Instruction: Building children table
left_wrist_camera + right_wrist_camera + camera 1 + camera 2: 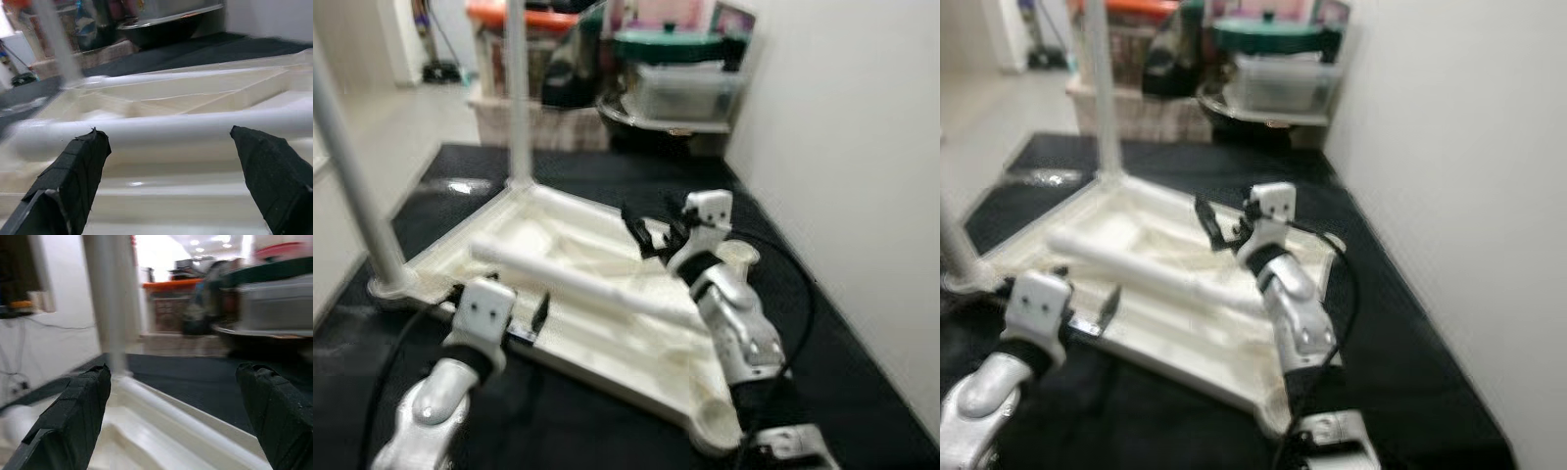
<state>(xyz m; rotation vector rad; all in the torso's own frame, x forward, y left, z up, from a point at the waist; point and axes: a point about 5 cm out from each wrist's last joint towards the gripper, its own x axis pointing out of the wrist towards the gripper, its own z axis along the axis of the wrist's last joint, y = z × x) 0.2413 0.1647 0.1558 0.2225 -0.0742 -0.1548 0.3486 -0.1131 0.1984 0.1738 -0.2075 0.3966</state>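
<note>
Two grippers, both spread wide, empty. My left gripper (530, 315) sits at the tabletop's (607, 348) near edge, facing the loose leg (578, 282) lying across its ribbed underside; my right gripper (651, 232) hovers over its far side. Risk: smooth round white plastic leg rolling away, or knocking a fitted upright leg (517, 93). Black mat (842, 382) beneath.

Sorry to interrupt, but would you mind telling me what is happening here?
The robot is putting together a white table top that lies upside down on a black mat. Two legs stand fitted at its corners. A loose leg lies across it. The left gripper is open just before it; the right gripper is open above the far edge.
</note>
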